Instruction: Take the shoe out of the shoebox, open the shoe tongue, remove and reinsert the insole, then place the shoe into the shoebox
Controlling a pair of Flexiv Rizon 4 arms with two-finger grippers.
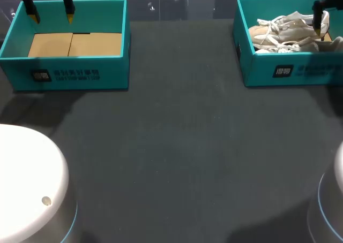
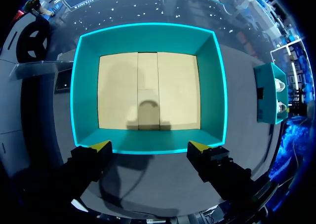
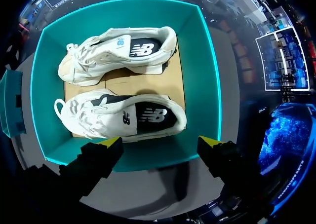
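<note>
Two white sneakers lie side by side in the teal shoebox (image 1: 289,71) at the table's far right, one (image 3: 118,54) farther from my right gripper, one (image 3: 118,118) nearer it. Both show dark insoles and loose laces (image 1: 278,26). My right gripper (image 3: 160,142) hangs open above the box's near wall (image 3: 123,160), holding nothing; in the head view it (image 1: 321,29) shows over the box's right end. A second teal box (image 1: 69,71) at the far left holds only its cardboard floor (image 2: 148,91). My left gripper (image 1: 52,15) hovers open over that box, also empty (image 2: 149,146).
The dark grey table mat (image 1: 177,146) spreads between the two boxes and toward the front. The white rounded upper links of my arms show at the front left (image 1: 27,184) and the front right (image 1: 335,195).
</note>
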